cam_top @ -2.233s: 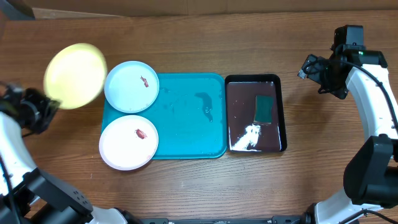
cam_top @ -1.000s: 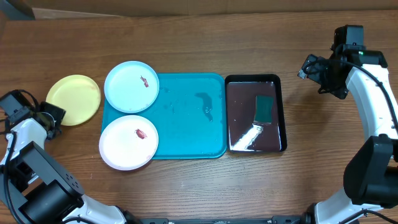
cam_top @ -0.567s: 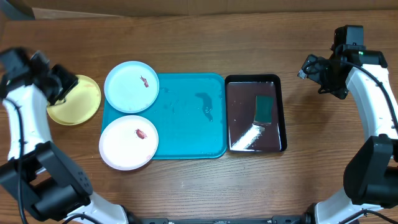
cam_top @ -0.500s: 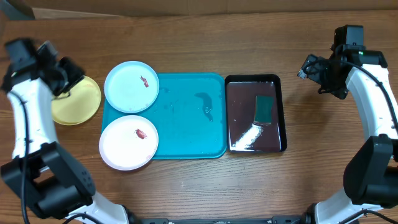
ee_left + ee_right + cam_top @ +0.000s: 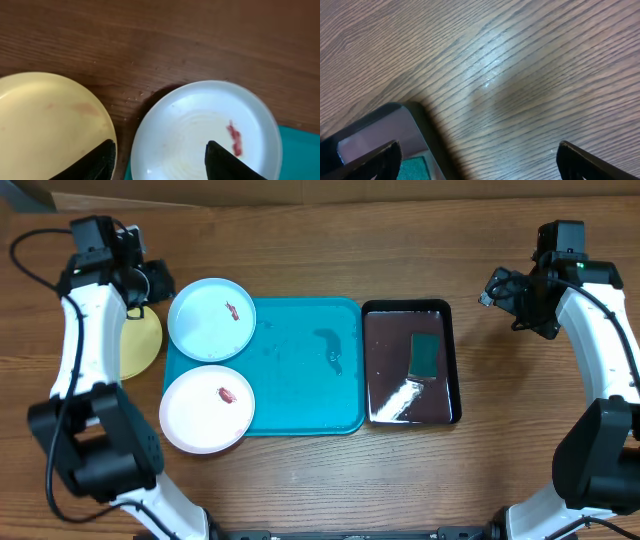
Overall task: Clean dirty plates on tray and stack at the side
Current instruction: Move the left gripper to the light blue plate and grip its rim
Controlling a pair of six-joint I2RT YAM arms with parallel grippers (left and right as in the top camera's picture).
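The pale blue plate (image 5: 211, 319) with a red smear (image 5: 234, 140) rests on the far-left corner of the turquoise tray (image 5: 300, 370). On the tray's near-left corner sits the white plate (image 5: 207, 408), also smeared red. A pale yellow plate (image 5: 140, 340) lies on the bare wood to the left, partly hidden by my left arm. My left gripper (image 5: 158, 283) hovers open over the gap between the yellow plate (image 5: 50, 125) and the blue plate (image 5: 200, 130), holding nothing. My right gripper (image 5: 497, 287) is open above the table at the far right, beyond the black tray's corner (image 5: 395, 130).
A glossy black tray (image 5: 445, 362) with a green sponge (image 5: 425, 355) stands right of the turquoise tray. Bare wood-grain table surrounds both trays. A cardboard edge runs along the far side.
The yellow plate has been set down on the table left of the tray and let go. My left arm has swung from the left edge to the far side, beside the blue plate. The right arm is still.
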